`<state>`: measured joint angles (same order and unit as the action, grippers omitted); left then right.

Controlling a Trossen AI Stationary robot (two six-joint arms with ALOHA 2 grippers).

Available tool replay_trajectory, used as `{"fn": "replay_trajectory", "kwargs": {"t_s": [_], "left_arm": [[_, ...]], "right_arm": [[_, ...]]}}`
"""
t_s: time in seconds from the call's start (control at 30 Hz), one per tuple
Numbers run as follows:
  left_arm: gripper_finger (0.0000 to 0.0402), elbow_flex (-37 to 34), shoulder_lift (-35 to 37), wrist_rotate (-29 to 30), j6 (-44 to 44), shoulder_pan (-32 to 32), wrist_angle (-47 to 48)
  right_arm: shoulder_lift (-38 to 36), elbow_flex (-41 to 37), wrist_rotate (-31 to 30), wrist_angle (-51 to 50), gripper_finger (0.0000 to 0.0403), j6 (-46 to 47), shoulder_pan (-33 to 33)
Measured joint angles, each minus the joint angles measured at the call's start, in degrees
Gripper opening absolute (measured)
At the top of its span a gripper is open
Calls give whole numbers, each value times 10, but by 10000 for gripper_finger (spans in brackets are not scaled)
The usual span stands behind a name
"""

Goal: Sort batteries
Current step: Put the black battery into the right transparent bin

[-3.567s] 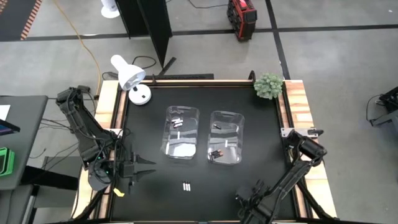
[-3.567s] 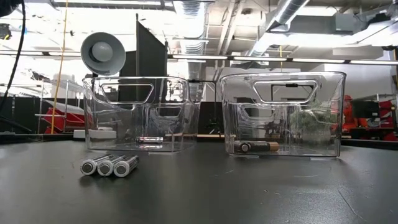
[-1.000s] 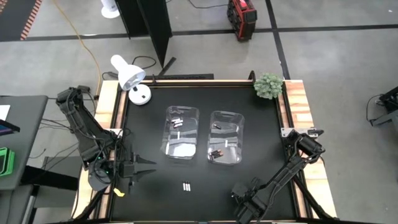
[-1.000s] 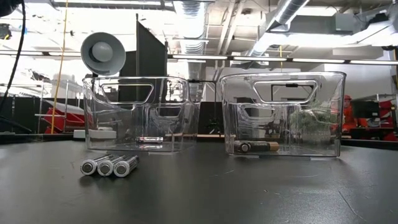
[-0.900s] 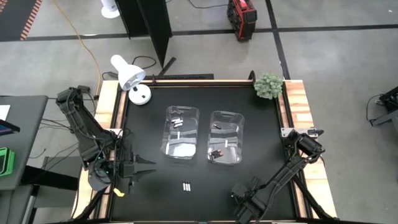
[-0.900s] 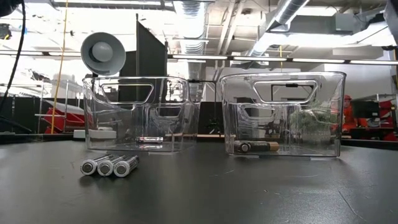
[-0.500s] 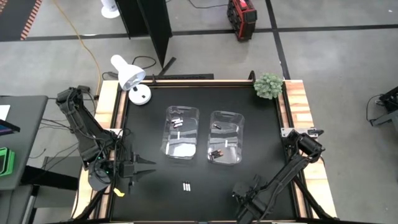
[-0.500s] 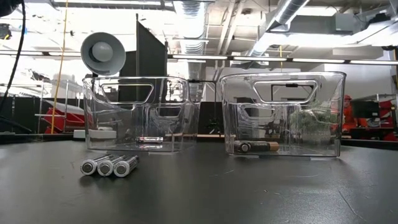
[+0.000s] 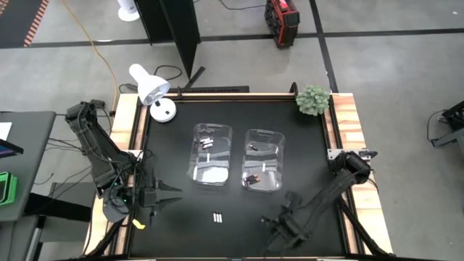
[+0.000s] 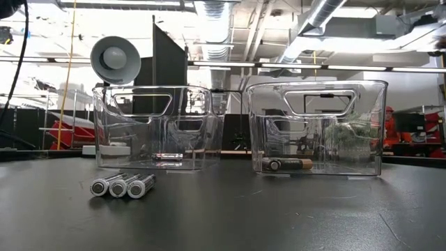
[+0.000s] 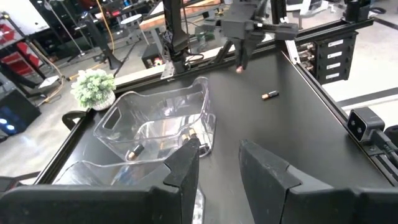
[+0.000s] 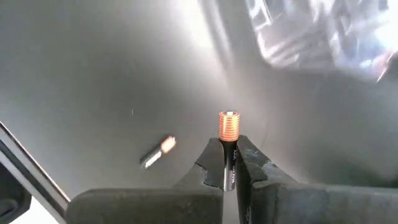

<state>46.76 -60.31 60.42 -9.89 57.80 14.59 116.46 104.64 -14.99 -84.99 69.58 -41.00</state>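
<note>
My right gripper (image 12: 229, 150) hangs over the table's near right part (image 9: 274, 221), shut on a dark battery with a copper end (image 12: 228, 126). A second dark battery (image 12: 157, 152) lies on the black table below it and also shows in the left wrist view (image 11: 269, 94). Three white batteries (image 10: 122, 186) lie side by side near the front edge (image 9: 217, 217). More batteries lie in the left clear bin (image 9: 212, 154) and the right clear bin (image 9: 262, 161). My left gripper (image 11: 219, 163) waits open at the table's left (image 9: 171, 194). My right gripper pinches the battery's dark body (image 12: 227, 163) between its two fingers. The battery lies along the fingers, and its copper end (image 12: 228, 123) sticks out past the fingertips. The fingers point steeply down, and the battery hangs clear of the table.
A white lamp (image 9: 151, 88) stands at the far left corner and a small green plant (image 9: 313, 99) at the far right corner. The black table surface (image 9: 181, 225) lies bare between my left gripper and the three white batteries.
My right gripper has risen from the table with the copper-ended battery and shifted a little toward the table's left, its wrist turning as it rose. The battery is now lifted clear. The other dark battery stays on the table.
</note>
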Motion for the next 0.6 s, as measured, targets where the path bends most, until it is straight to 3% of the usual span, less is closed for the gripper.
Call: {"fn": "replay_trajectory", "kwargs": {"t_s": [0.6], "left_arm": [[107,0,0,0,0,0,0]], "right_arm": [[-1,87,-35,-13,17,-328,243]]}}
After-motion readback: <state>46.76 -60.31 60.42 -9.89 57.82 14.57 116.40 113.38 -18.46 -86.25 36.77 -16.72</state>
